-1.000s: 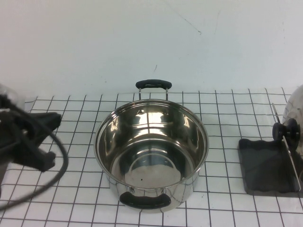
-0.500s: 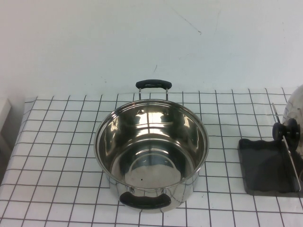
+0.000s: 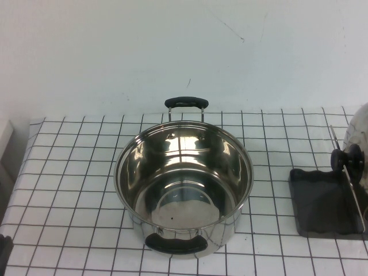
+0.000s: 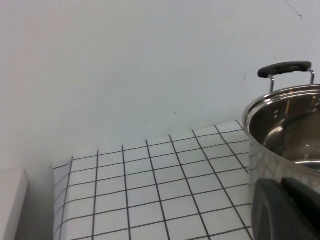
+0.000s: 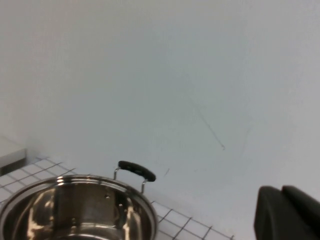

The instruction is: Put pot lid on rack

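The pot lid [image 3: 360, 133] stands on edge at the far right of the high view, its black knob [image 3: 347, 157] facing the pot, and the frame edge cuts it off. It leans in the thin wire frame [image 3: 352, 191] of the rack, whose dark grey tray [image 3: 321, 202] lies flat on the grid cloth. My left gripper [image 4: 281, 182] is shut and holds nothing, held well above the table to the near left of the steel pot [image 4: 287, 125]. My right gripper [image 5: 281, 190] is shut and holds nothing, raised and facing the white wall, away from the lid.
The deep steel pot [image 3: 184, 187] with two black handles stands open in the middle of the table. A dark part of the left arm [image 3: 4, 252] shows at the near left corner. A white wall rises behind the table. A pale block [image 3: 4, 133] sits past the left edge.
The left arm, which reached in at the left side of the high view, has drawn back out to the near left corner. The lid, rack and pot have not moved.
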`<state>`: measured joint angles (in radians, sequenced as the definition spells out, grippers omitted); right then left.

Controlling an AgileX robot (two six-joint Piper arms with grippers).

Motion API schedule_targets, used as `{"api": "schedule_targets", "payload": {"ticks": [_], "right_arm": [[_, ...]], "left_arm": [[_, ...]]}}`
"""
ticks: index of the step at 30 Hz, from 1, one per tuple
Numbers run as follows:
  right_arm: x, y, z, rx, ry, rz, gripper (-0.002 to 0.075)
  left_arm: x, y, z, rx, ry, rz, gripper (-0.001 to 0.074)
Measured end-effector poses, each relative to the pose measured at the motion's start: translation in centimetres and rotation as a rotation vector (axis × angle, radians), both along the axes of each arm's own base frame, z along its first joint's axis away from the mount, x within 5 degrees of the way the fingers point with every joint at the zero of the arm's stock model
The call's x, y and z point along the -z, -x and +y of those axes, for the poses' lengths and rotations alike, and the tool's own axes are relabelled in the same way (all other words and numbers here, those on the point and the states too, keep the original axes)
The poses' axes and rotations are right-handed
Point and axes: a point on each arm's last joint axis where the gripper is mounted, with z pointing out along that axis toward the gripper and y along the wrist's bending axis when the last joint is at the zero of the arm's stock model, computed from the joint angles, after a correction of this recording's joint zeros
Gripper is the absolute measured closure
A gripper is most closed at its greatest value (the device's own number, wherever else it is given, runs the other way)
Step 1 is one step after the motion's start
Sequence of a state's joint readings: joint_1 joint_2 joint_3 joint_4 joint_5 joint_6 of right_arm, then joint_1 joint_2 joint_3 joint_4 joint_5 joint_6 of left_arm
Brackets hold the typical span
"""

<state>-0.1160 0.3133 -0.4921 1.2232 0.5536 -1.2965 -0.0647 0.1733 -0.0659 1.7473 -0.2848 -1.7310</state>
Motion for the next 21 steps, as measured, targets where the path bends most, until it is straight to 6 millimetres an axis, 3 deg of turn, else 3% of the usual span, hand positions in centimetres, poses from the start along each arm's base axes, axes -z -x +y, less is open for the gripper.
{"api": "schedule_targets", "payload": {"ticks": [11, 21], "right_arm": [[0.7, 0.9, 1.4, -0.181, 0.037, 0.073, 0.0727], [2.6, -0.6, -0.4, 0.039, 0.043, 0.091, 0.0727]], "left_arm": [[0.3, 0.5, -1.1, 0.134, -0.001, 0.029, 0.0737], [0.5, 0.9, -1.9, 0.231, -0.004, 0.049, 0.0737]]}}
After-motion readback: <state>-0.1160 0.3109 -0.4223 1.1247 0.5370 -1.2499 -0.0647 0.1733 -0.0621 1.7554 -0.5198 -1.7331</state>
